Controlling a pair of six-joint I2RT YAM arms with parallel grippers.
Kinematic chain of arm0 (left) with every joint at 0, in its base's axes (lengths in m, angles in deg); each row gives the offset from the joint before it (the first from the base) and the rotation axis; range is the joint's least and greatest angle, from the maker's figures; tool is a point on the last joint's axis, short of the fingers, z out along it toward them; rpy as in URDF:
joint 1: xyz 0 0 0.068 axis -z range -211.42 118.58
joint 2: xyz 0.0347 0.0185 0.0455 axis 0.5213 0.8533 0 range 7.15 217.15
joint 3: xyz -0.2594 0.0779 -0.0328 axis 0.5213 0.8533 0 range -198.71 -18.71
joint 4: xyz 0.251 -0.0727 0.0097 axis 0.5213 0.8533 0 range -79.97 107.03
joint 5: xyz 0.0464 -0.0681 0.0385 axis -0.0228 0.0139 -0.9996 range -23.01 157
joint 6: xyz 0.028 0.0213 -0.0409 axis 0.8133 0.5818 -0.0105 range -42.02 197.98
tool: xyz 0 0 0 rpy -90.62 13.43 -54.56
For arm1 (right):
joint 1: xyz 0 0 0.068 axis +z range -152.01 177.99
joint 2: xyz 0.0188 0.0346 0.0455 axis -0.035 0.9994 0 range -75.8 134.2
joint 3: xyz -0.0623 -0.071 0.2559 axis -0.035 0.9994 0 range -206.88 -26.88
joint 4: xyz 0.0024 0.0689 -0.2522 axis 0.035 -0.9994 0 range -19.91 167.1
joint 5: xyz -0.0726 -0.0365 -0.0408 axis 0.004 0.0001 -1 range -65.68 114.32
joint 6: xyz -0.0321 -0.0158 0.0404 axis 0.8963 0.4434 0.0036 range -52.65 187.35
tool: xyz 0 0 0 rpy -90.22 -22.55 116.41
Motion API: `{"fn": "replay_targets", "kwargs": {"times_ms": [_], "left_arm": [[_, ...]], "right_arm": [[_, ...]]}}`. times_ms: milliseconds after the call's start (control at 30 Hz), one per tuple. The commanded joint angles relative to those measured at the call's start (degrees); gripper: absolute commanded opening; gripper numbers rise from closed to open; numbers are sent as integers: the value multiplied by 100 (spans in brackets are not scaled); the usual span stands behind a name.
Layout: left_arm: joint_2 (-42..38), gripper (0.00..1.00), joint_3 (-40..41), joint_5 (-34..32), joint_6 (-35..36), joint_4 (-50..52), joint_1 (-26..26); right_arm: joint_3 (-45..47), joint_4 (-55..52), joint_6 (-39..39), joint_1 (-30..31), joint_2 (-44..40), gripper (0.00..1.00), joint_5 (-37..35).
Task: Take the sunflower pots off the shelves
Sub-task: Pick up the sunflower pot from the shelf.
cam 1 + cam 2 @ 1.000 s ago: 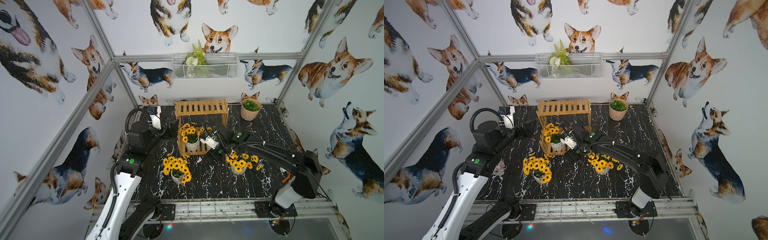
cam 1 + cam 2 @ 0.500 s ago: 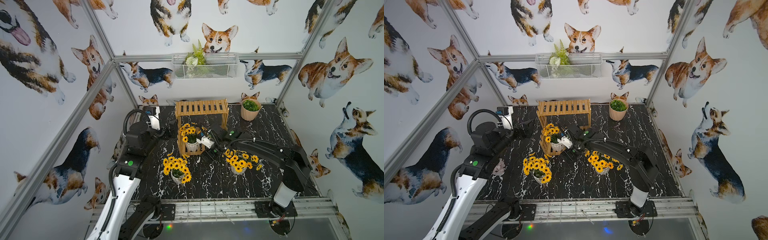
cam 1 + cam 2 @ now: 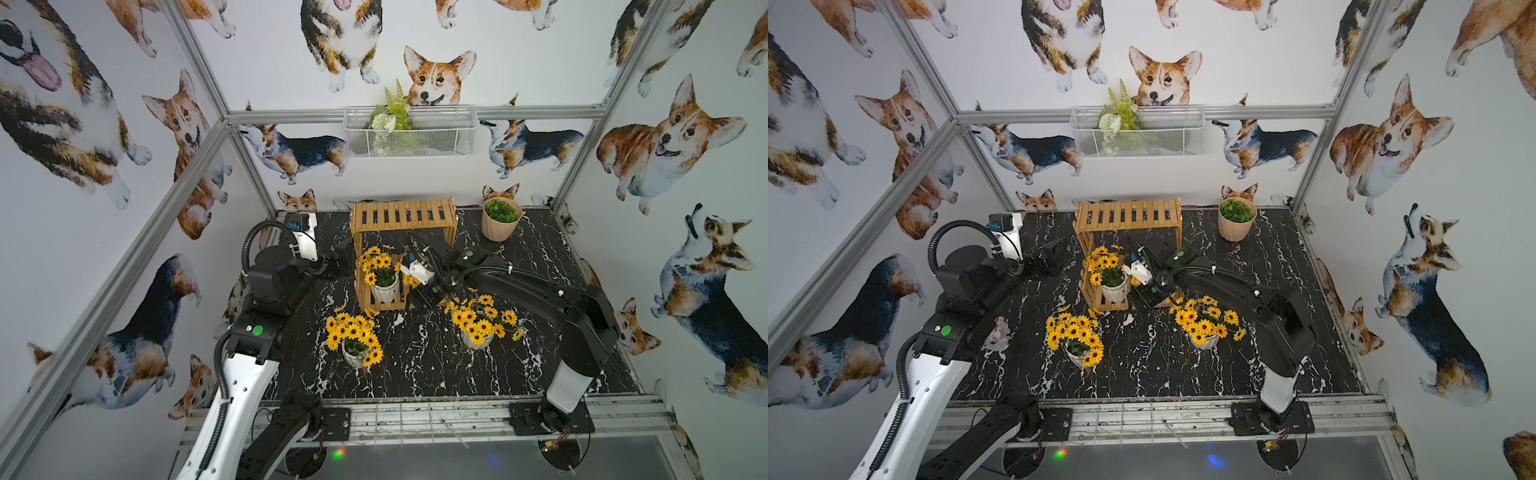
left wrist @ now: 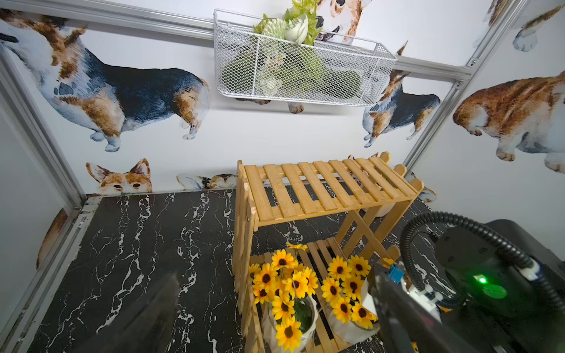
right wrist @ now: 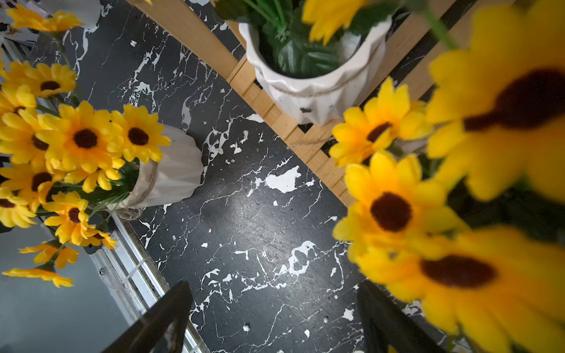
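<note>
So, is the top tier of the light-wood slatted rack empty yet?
Empty: the top tier shows only bare slats in the left wrist view. Two white ribbed sunflower pots stand on the lower tier.

The black tabletop [image 3: 415,374] holds wooden shelves [image 3: 401,216] at the middle of its back edge, a beige pot [image 3: 498,226] near the back right corner, and two sunflower pots [image 3: 353,340] near the front. Two more sunflower pots [image 4: 290,311] sit on the low shelf [image 4: 318,253].

Overhead pair, wrist views near shelves [image 4: 321,186]

Sunflower blooms [image 5: 391,211] and rack posts [image 4: 241,232] around lower shelf [image 3: 380,306].
</note>
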Motion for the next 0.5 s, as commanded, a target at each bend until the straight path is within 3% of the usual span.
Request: {"fn": "replay_targets", "kwargs": {"times_ms": [0,467], "left_arm": [[-29,100,-29,-17,38,-101,-13],[-148,100,15,-17,38,-81,-13]], "right_arm": [[-47,-11,186,-42,36,88,-153],[-316,-73,411,-108,232,88,-493]]}}
